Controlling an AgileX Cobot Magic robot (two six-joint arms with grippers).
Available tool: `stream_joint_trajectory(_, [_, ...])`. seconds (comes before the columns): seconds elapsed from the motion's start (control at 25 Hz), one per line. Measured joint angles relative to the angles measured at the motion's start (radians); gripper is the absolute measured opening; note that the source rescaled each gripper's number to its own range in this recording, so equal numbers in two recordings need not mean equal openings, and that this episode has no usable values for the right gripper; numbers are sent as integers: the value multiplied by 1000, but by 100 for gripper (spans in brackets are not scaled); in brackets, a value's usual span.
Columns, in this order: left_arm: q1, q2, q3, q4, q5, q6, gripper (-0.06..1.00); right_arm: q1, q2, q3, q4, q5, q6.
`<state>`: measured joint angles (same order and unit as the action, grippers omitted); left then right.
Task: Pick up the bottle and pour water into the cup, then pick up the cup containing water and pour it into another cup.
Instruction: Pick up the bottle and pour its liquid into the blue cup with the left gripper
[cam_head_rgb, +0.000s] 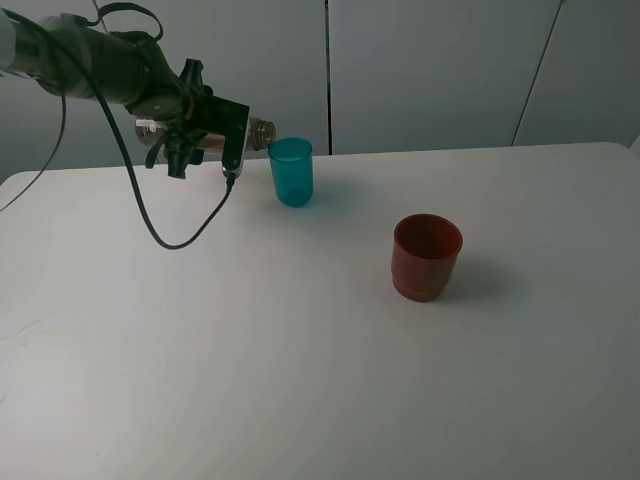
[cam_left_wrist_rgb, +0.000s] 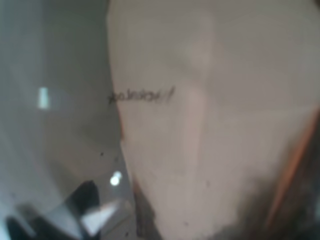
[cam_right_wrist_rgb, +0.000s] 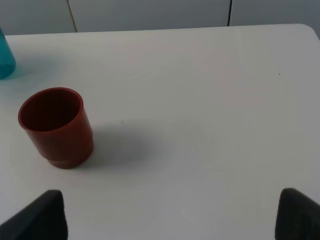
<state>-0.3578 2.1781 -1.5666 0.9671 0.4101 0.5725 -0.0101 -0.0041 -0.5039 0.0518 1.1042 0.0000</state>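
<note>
My left gripper (cam_head_rgb: 188, 136) is shut on the bottle (cam_head_rgb: 260, 131), a smoky grey-brown bottle held tipped almost level above the far left of the table. Its open neck sits at the rim of the cup (cam_head_rgb: 291, 171), a translucent teal tumbler standing upright. In the left wrist view the bottle (cam_left_wrist_rgb: 200, 125) fills the picture as a pale blur with dark print. The other cup (cam_head_rgb: 427, 257), squat and red-brown, stands upright near the table's middle and looks empty in the right wrist view (cam_right_wrist_rgb: 56, 127). My right gripper (cam_right_wrist_rgb: 172, 217) is open, well short of that cup, with nothing between its fingers.
The white table (cam_head_rgb: 300, 380) runs to a far edge against pale wall panels. A black cable (cam_head_rgb: 150, 225) hangs in a loop from the left arm down toward the tabletop. The teal cup's edge (cam_right_wrist_rgb: 5, 55) shows at the border of the right wrist view.
</note>
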Motion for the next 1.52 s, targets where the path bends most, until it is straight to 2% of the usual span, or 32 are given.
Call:
stream_joint_trajectory(0.28, [-14,0,0,87,12,-68,3,0,0,0,0,0,0])
stream_joint_trajectory(0.96, [-28,25,-52,105,-4,-93,3,0,0,0,0,0,0])
stream_joint_trajectory(1.52, [-29,25,-56,142,0,-61,3,0,0,0,0,0,-6])
